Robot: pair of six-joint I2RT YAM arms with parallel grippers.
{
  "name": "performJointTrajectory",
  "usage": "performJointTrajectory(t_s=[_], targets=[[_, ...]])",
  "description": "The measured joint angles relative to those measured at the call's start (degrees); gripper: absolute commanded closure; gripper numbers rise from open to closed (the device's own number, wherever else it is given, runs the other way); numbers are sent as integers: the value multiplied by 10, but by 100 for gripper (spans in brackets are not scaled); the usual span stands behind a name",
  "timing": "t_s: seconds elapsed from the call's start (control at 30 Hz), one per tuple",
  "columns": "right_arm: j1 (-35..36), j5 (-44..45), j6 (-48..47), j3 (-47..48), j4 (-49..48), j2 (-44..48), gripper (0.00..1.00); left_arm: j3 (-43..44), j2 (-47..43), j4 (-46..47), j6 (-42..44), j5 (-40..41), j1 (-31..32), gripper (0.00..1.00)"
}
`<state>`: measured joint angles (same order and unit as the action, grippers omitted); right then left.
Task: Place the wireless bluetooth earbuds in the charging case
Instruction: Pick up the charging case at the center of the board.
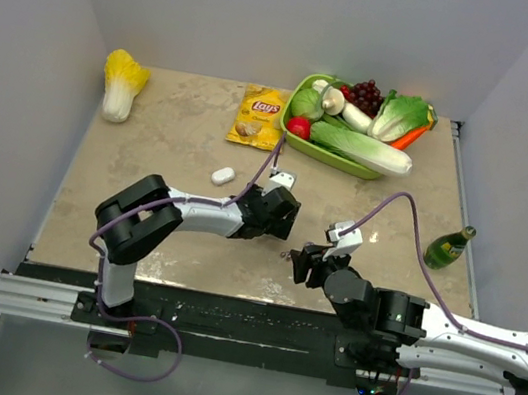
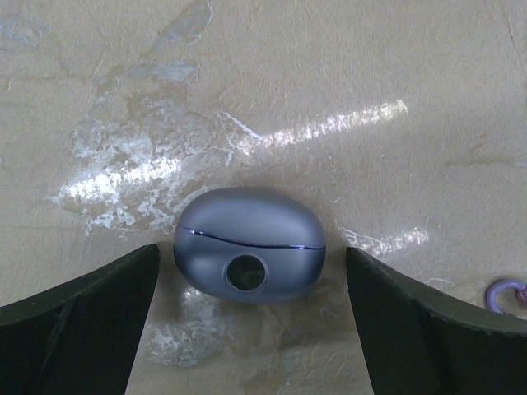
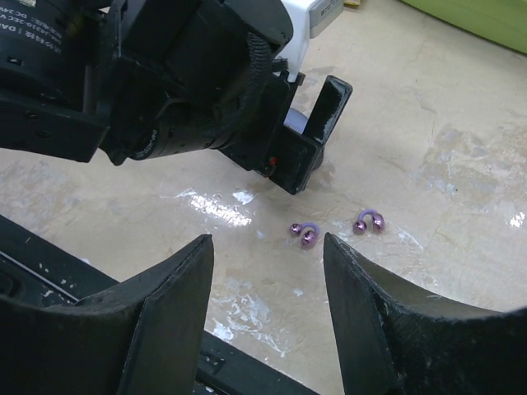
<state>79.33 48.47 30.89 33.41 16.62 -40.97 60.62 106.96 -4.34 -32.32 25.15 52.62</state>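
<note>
Beige marbled tabletop (image 1: 174, 132) fills the walled cell, with a green plastic tray (image 1: 337, 157) of toy vegetables at the far edge. Close to the arms, the closed purplish-grey oval charging case (image 2: 249, 243) lies flat on the stone, and a round dimple in its front faces the left wrist camera. The left gripper (image 1: 278, 222) straddles it. Its black fingers (image 2: 82, 321) are spread wide and released, each just beside the shell but not touching it. The two small glossy purple hook-shaped earbuds (image 3: 305, 232) lie side by side on the bare surface just beyond the right gripper (image 3: 268, 247), whose fingers are also apart and hold nothing.

The step in hand looks like securing the case. To do it well, the left fingers should close evenly on the shell's lower half, below the lid seam, so the lid is free to lift. A lopsided squeeze would likely skate the smooth shell across the slick table. The lid must be opened before the right arm picks up a bud, and such tiny pieces call for a low, centred pinch.
</note>
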Motion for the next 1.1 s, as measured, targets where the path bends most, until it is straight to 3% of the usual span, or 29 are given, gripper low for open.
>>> performJointTrajectory(t_s=[0.37, 0.93, 1.1], targets=[[0, 0, -3, 0, 1, 8, 41, 26, 19, -13, -4, 13, 0, 21], [0, 0, -5, 0, 1, 10, 41, 29, 19, -25, -6, 13, 0, 21], [0, 0, -5, 0, 1, 10, 41, 30, 19, -26, -6, 13, 0, 39]])
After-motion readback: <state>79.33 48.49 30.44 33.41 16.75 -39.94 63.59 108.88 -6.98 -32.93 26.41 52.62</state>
